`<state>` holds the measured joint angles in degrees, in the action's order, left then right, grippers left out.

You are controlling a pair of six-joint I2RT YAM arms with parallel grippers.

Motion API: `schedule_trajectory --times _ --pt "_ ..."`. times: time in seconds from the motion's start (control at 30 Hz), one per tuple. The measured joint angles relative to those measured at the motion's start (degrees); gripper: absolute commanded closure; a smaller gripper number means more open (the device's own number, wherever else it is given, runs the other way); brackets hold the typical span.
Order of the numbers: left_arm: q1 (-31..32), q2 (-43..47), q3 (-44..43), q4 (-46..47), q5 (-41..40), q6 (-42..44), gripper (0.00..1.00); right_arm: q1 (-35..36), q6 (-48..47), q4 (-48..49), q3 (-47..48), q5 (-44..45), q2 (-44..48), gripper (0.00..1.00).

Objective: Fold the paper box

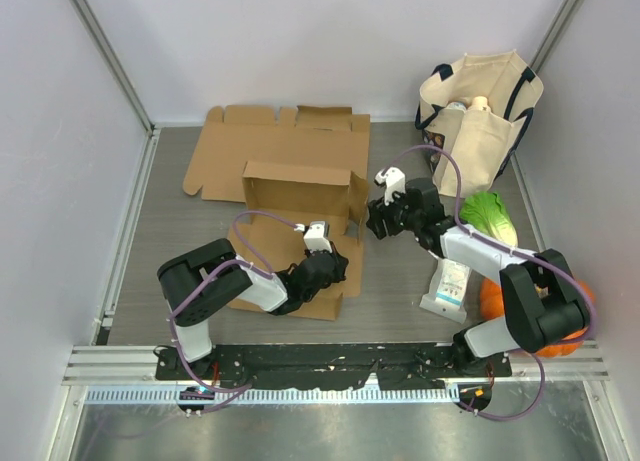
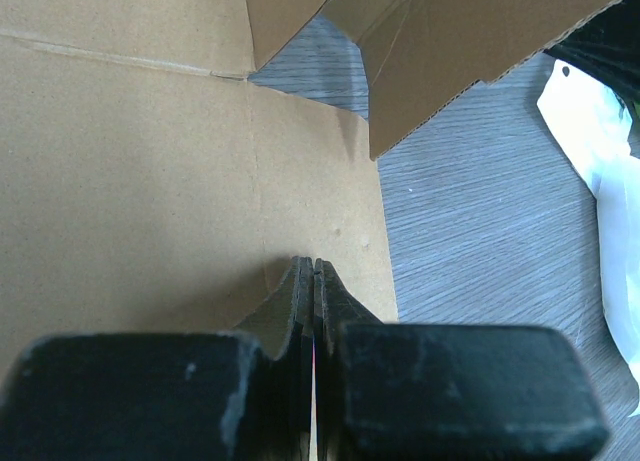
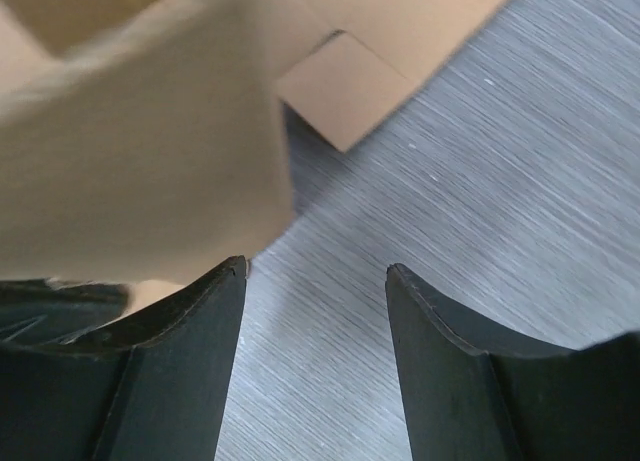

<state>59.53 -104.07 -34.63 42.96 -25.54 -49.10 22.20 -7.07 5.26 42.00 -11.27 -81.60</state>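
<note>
Two sets of jaws, two different states. Your left gripper (image 2: 314, 266) has its fingers pressed flat together. From the left wrist view you cannot tell whether anything thin is caught between them. The tips point at the flat front panel of the paper box (image 1: 300, 196), close to that panel's right edge.

Your right gripper (image 3: 317, 269) stands with its jaws apart and only bare table (image 3: 500, 181) showing in the gap. A blurred cardboard wall hangs just to the left of its left finger (image 3: 180, 361), and whether they touch you cannot tell.

From above, the box sits left of centre on the table, partly raised: back and side walls are up, while the front flap lies flat toward you under the left arm. The right gripper is just outside the box's right wall.

Behind the box, a second cardboard sheet (image 1: 270, 146) lies unfolded against the far wall.

At the far right stands a cream tote bag (image 1: 480, 111) with dark handles. Nearer you on that side lie a green leafy cabbage (image 1: 490, 216), a white carton (image 1: 450, 286) and an orange pumpkin (image 1: 490, 299), partly hidden by the right arm.
</note>
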Motion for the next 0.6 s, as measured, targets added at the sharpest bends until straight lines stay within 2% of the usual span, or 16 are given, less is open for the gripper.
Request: schedule_trajectory --times 0.13,0.23,0.6 --pt "0.0 0.0 0.0 0.0 0.1 0.2 1.00 -0.1 -3.3 3.8 0.0 -8.2 -0.4 0.37" --pt "0.0 0.0 0.0 0.0 0.1 0.4 1.00 0.1 -4.0 7.8 0.0 -11.0 -0.4 0.37" --pt "0.0 0.1 0.0 0.0 0.1 1.4 1.00 4.0 -5.1 18.2 -0.9 -12.6 -2.5 0.39"
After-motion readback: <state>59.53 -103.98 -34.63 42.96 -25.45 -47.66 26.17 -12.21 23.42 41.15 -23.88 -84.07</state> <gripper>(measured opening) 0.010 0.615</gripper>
